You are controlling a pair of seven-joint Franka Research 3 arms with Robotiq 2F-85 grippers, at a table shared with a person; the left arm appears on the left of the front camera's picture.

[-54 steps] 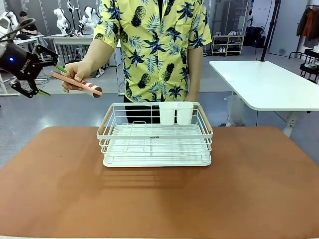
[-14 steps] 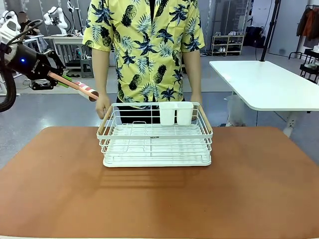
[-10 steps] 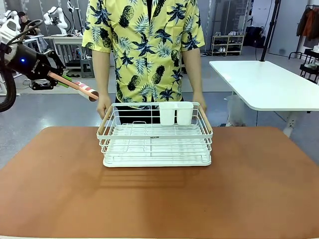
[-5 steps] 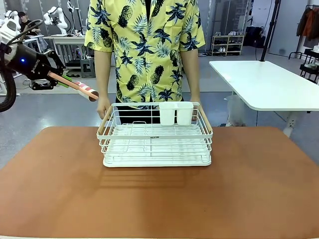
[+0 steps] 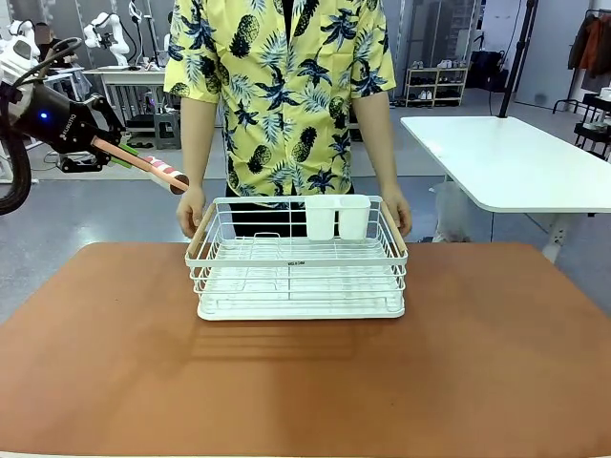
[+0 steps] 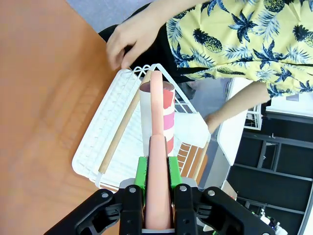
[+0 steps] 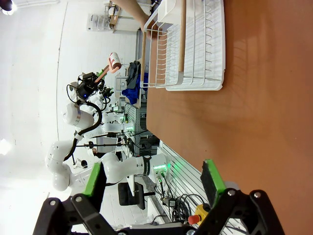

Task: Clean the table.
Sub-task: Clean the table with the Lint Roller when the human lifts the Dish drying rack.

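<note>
The lint roller (image 5: 153, 168) is pinched at the far end of its pink handle by the left gripper (image 5: 113, 153), in the upper left of the front view, above the floor beside the terracotta table (image 5: 105, 382). The table fills the lower half of that frame. The right gripper (image 7: 152, 182) is spread wide with nothing between its pads.

With so long a lever, the handle could be twisted out of the green pads once the striped head is pressed down. The white wire dish rack (image 5: 298, 258) stands at the middle of the table's far edge, and the person's hands (image 5: 191, 210) are placed at its two ends. A sweep toward the middle could therefore strike the rack or the nearer hand, which sits just below the roller head.

The left arm is cut off by the frame's left edge, and the table's near edge by the bottom. Any dirt on the table cannot be made out, and the insides of the two white cups (image 5: 336, 218) are hidden.
</note>
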